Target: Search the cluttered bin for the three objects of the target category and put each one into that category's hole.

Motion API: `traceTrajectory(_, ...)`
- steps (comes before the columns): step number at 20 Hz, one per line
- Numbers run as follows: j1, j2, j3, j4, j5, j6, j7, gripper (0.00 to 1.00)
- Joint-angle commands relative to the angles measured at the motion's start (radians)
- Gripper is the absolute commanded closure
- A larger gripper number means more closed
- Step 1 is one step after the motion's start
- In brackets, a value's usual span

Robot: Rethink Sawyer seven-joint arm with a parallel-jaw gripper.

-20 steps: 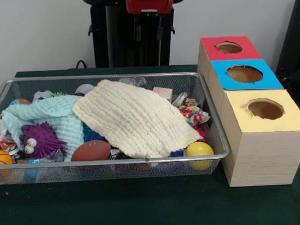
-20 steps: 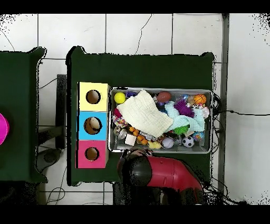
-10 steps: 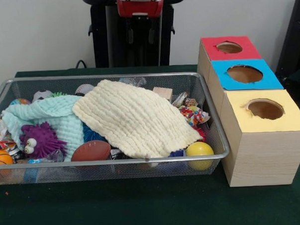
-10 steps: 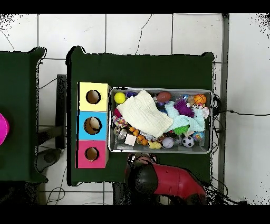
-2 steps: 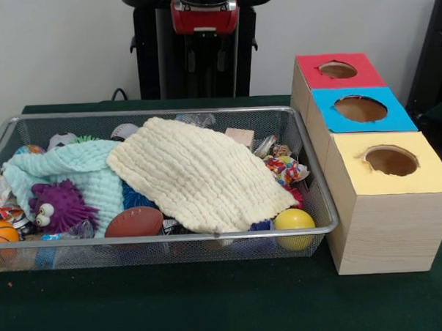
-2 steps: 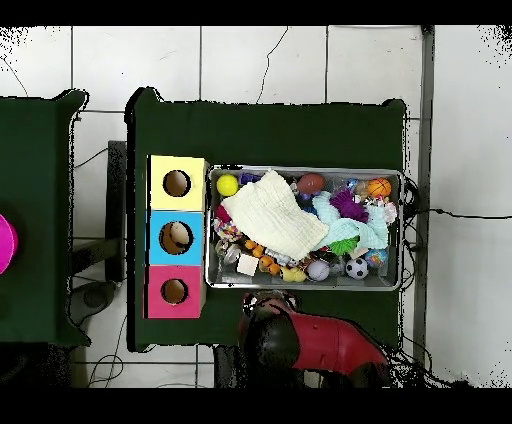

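Note:
A wire bin [image 5: 165, 238] holds a heap of toys under a cream cloth [image 5: 199, 174] and a mint cloth [image 5: 74, 168]. Showing around the cloths are a purple spiky toy [image 5: 58, 205], a brown football [image 5: 134, 222], a basketball [image 5: 0, 235] and a yellow ball [image 5: 293, 222]. To the bin's right stands a row of boxes with holes, topped red [image 5: 338, 70], blue [image 5: 360, 109] and yellow [image 5: 390, 160]. My gripper [image 5: 207, 62] hangs behind the bin's far wall, open and empty. In the overhead view the red arm [image 6: 310, 340] covers it.
A soccer ball [image 6: 356, 268] and small orange pieces [image 6: 262, 258] lie along the bin wall nearest the arm. Colourful wrapped bits [image 5: 283, 166] sit by the bin's right end. Something pale shows inside the blue hole [image 6: 175, 237]. Green cloth [image 5: 212, 305] covers the table.
My gripper has slid left along the far side of the bin in the front view; overhead, the arm has drawn back from the bin. The bin's contents are unmoved.

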Motion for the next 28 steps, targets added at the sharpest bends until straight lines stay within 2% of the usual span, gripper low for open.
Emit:
traceTrajectory(1,-0.008,0.051,0.032,0.065,-0.076,-0.103,0.107,0.0)
traceTrajectory(3,0.0,0.07,0.016,0.071,-0.076,-0.105,0.121,0.0)
traceTrajectory(7,0.015,0.119,-0.022,0.097,-0.103,-0.197,0.153,0.0)
traceTrajectory(12,0.01,0.147,-0.044,0.119,-0.127,-0.235,0.151,0.0)
traceTrajectory(14,0.013,0.18,-0.059,0.115,-0.146,-0.271,0.15,0.0)
traceTrajectory(15,0.044,0.266,-0.092,0.092,-0.156,-0.34,0.167,0.0)
traceTrajectory(16,0.047,0.285,-0.098,0.088,-0.16,-0.354,0.167,0.0)
traceTrajectory(17,0.04,0.259,-0.077,0.086,-0.146,-0.319,0.159,0.0)
traceTrajectory(19,0.057,0.334,-0.118,0.084,-0.165,-0.394,0.172,0.0)
traceTrajectory(20,0.058,0.352,-0.124,0.081,-0.168,-0.404,0.172,0.0)
traceTrajectory(21,0.039,0.306,-0.092,0.075,-0.151,-0.343,0.157,0.0)
traceTrajectory(28,0.047,0.412,-0.124,0.029,-0.167,-0.402,0.156,0.0)
